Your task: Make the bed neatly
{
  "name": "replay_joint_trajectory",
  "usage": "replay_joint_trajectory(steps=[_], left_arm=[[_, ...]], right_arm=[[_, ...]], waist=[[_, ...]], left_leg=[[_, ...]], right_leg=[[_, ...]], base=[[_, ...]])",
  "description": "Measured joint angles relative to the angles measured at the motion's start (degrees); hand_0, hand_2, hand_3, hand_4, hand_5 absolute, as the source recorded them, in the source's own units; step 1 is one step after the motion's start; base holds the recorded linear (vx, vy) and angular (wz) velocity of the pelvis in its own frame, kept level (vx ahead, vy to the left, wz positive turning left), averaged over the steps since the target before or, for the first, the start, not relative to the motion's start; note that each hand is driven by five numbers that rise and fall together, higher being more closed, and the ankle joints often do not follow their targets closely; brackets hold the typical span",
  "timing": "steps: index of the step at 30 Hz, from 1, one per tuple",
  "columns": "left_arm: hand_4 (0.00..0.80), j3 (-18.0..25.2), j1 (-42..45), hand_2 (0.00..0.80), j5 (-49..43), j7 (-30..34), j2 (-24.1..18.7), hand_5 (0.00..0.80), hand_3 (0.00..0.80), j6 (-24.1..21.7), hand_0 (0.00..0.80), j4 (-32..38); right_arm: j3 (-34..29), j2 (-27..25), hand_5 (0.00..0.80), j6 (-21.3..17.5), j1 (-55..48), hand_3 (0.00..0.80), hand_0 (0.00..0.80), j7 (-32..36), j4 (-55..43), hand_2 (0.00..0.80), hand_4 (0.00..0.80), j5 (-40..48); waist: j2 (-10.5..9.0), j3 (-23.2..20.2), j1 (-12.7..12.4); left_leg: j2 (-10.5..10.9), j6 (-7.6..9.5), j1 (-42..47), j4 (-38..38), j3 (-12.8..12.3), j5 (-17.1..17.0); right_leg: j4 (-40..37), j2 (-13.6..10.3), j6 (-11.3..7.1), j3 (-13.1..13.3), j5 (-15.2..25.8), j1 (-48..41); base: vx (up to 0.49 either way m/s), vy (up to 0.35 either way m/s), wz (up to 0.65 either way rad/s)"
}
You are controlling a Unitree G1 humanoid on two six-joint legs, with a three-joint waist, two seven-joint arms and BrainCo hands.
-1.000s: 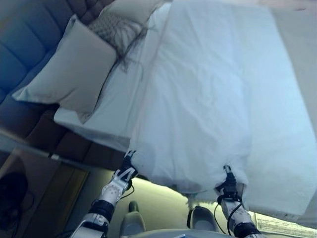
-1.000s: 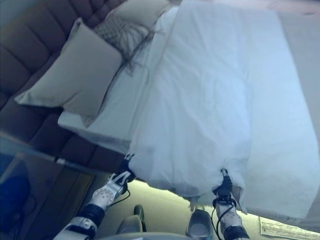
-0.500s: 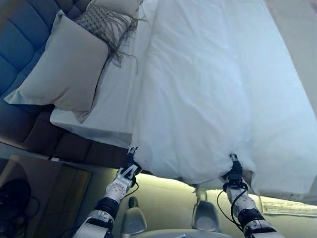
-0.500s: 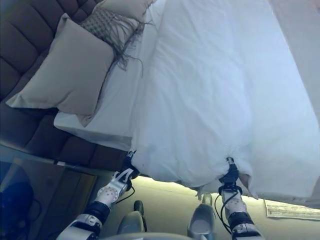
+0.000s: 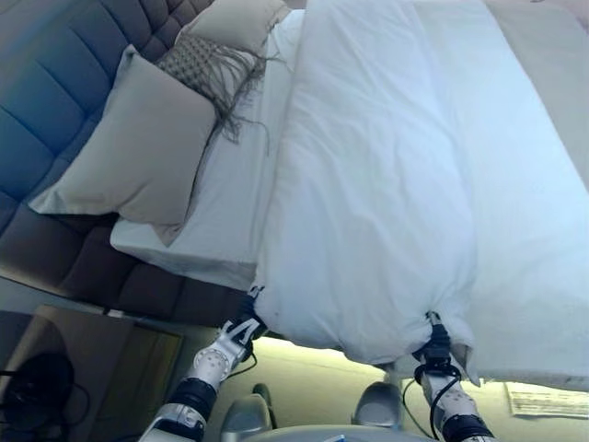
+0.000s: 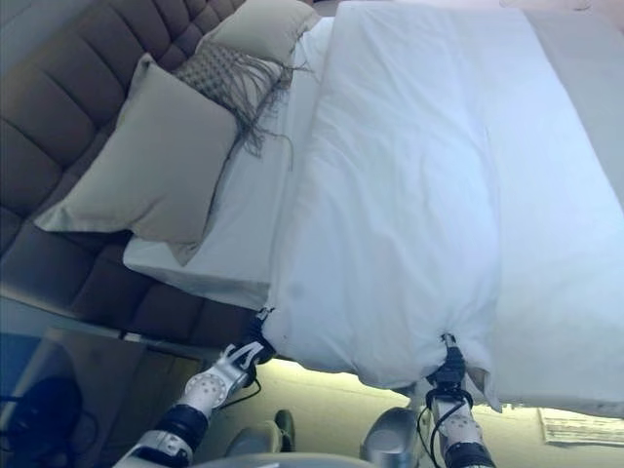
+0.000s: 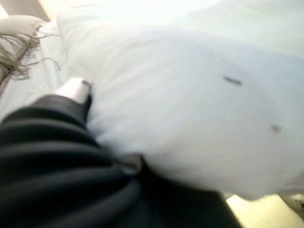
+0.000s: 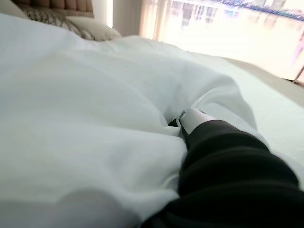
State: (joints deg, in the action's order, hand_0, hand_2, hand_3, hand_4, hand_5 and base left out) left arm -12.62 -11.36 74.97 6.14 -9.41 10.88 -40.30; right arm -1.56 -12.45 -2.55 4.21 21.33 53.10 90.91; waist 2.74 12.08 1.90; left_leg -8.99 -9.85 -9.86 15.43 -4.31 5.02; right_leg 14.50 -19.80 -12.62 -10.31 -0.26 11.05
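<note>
One white duvet [image 5: 386, 184], long axis along the bed [image 5: 552, 120].

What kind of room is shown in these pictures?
Most likely a bedroom, perhaps in a hotel. A bed with a white duvet, pillows against a padded headboard, and a bright window all suggest it.

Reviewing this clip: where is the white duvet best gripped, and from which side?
Best at its near hem, from the bedside where the robot stands. The white duvet hangs over that edge in a loose fold, and the left hand and right hand already meet it there, spaced apart. Their grip is hidden in cloth.
</note>
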Motion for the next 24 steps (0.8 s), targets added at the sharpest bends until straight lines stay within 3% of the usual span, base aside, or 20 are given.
replay_joint_trajectory(steps=[2,5,8,11,15,17,24], left_arm=[[0.800,-0.9,-2.9,0.800,0.1,0.2,-0.4,0.800,0.800,-2.5,0.800,-2.2],[0.800,-1.8,-5.6,0.800,0.5,1.4,-0.6,0.800,0.800,-6.5,0.800,-2.6],[0.800,-2.0,-9.6,0.800,0.8,1.8,-1.1,0.800,0.800,-9.2,0.800,-2.8],[0.800,-2.0,-14.9,0.800,0.6,1.8,-1.3,0.800,0.800,-9.3,0.800,-4.2],[0.800,-2.4,-19.2,0.800,0.0,3.2,0.0,0.800,0.800,-9.5,0.800,-7.4],[0.800,-3.0,-21.4,0.800,0.0,3.7,-0.1,0.800,0.800,-10.3,0.800,-8.9],[0.800,-3.1,-23.7,0.800,-2.4,5.1,-1.1,0.800,0.800,-12.2,0.800,-10.8]], right_arm=[[1.0,-0.2,0.800,0.0,3.7,0.800,0.800,0.3,1.4,0.800,0.800,-0.3],[3.5,-1.6,0.800,-0.6,9.8,0.800,0.800,-0.3,1.6,0.800,0.800,-2.1],[4.0,-2.2,0.800,-1.6,15.6,0.800,0.800,-0.7,3.4,0.800,0.800,-3.4],[3.7,-3.8,0.800,-2.7,19.3,0.800,0.800,-1.1,4.9,0.800,0.800,-3.6],[-0.1,-7.7,0.800,-2.8,22.9,0.800,0.800,-2.2,10.8,0.800,0.800,-3.9],[-2.1,-8.5,0.800,-2.8,25.1,0.800,0.800,-2.2,12.5,0.800,0.800,-5.1],[-4.6,-10.4,0.800,-0.7,27.3,0.800,0.800,0.5,13.7,0.800,0.800,-6.4]], waist=[[0.39,1.1,0.1],[0.75,4.2,0.1],[0.61,8.6,-0.5],[0.85,11.8,-1.1],[2.16,14.5,0.1],[2.24,15.3,0.4],[2.19,16.9,0.4]], left_leg=[[-0.9,-0.14,-4.6,2.1,0.8,-0.1],[-0.6,-0.89,-9.4,5.8,4.8,1.4],[-0.6,-0.39,-14.3,8.3,5.4,1.6],[0.5,0.90,-18.5,9.2,5.7,0.6],[3.8,2.88,-22.7,9.5,2.8,-0.7],[4.8,3.10,-25.3,10.0,1.9,-1.2],[5.3,3.88,-29.6,13.0,0.0,0.8]], right_leg=[[0.7,1.2,0.87,0.5,1.0,4.2],[1.1,2.1,1.15,3.2,2.7,9.1],[-2.2,2.8,1.35,4.0,6.0,11.8],[-4.6,1.9,1.45,3.3,7.1,14.0],[-5.5,-2.5,-0.34,3.4,9.4,16.5],[-5.7,-3.6,-0.55,4.1,10.5,19.1],[-3.8,-4.4,-1.16,6.9,11.1,24.9]], base=[[-0.263,0.162,-0.15],[-0.224,0.171,-0.36],[-0.224,0.165,-0.19],[-0.158,0.246,0.11],[-0.164,0.291,0.35],[-0.115,0.227,0.15],[-0.071,0.122,-0.10]])
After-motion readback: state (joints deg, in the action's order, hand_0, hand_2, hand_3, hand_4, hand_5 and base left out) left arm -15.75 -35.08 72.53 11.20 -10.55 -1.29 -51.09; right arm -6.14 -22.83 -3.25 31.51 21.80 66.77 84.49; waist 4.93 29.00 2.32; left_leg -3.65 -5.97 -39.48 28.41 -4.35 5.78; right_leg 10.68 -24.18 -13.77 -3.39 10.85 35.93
